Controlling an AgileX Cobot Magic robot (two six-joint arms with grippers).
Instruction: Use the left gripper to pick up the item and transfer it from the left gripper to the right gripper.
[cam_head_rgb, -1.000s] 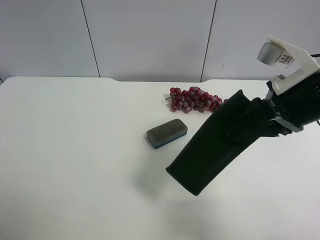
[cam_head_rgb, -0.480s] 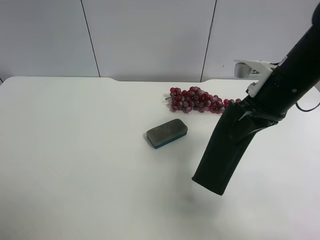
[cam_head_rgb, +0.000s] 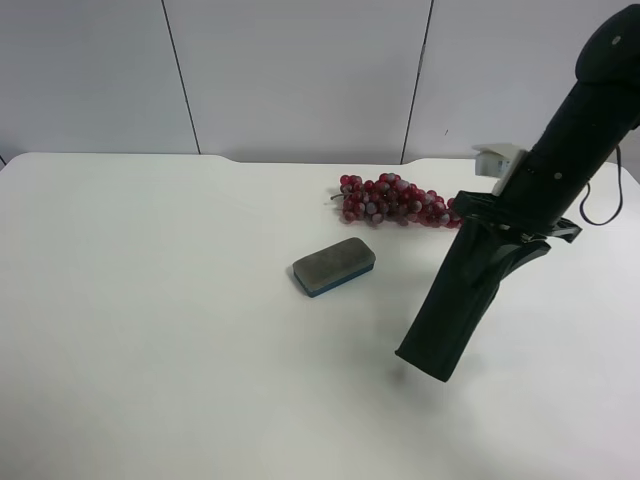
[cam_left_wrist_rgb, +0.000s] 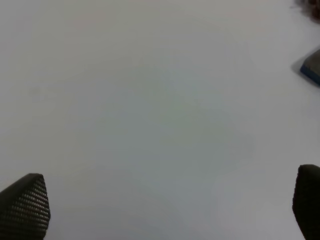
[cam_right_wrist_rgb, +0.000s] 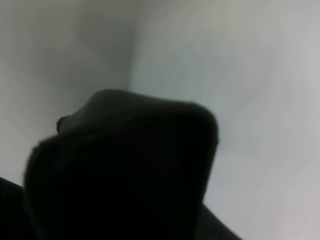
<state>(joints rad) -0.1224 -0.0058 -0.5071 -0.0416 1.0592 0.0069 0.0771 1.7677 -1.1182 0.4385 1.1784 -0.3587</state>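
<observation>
Dark soft pouch (cam_head_rgb: 462, 300) hangs slanted over the table (cam_head_rgb: 150, 330), its upper end clamped in the right gripper (cam_head_rgb: 508, 232). It seems light and limp, so mid-body is better to hold. The left gripper (cam_left_wrist_rgb: 167, 202) is wide open and empty.

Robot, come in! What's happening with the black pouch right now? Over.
Left gripper open, empty. Right gripper shut on the pouch, hanging tilted over the table. Eraser and grapes off to the side, nothing blocking. Over.
</observation>
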